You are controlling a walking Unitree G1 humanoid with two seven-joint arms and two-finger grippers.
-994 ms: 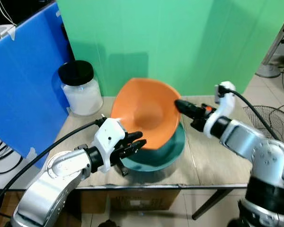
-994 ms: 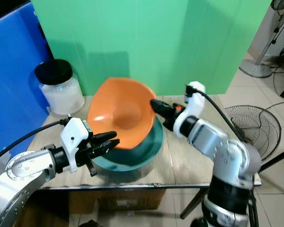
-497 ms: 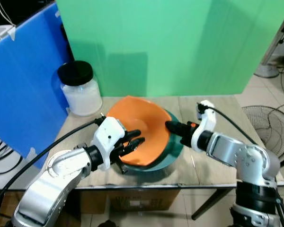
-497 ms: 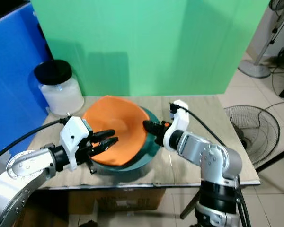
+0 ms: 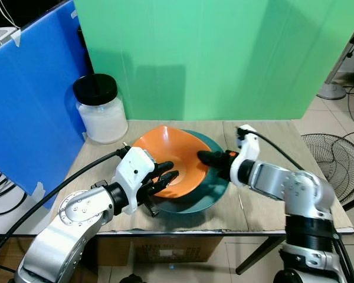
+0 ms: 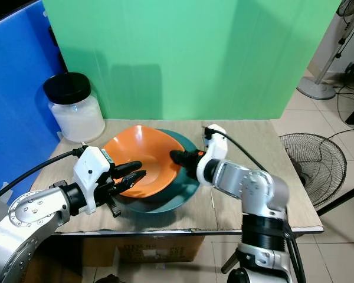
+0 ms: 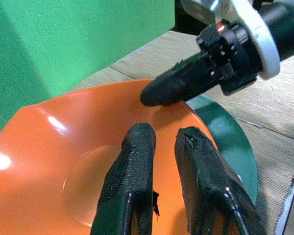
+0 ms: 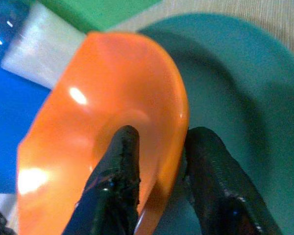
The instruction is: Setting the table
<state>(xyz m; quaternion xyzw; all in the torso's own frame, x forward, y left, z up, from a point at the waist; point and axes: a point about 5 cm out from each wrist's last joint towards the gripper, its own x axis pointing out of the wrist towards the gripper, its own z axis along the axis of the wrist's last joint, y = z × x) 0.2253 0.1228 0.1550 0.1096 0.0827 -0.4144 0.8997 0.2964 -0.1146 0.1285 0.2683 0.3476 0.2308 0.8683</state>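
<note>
A jar (image 5: 101, 117) of white powder with a black lid stands at the table's (image 5: 265, 141) 10 o'clock corner, beside a blue panel (image 5: 23, 112). A green backdrop (image 5: 212, 59) rises at 12 o'clock. On the tiled floor at 3 o'clock lies a wire fan guard (image 5: 336, 162).

I count one orange bowl (image 5: 168, 160), one teal plate (image 5: 215, 188), one black-lidded jar (image 5: 100, 109), one wooden table (image 5: 271, 200), two grippers.
</note>
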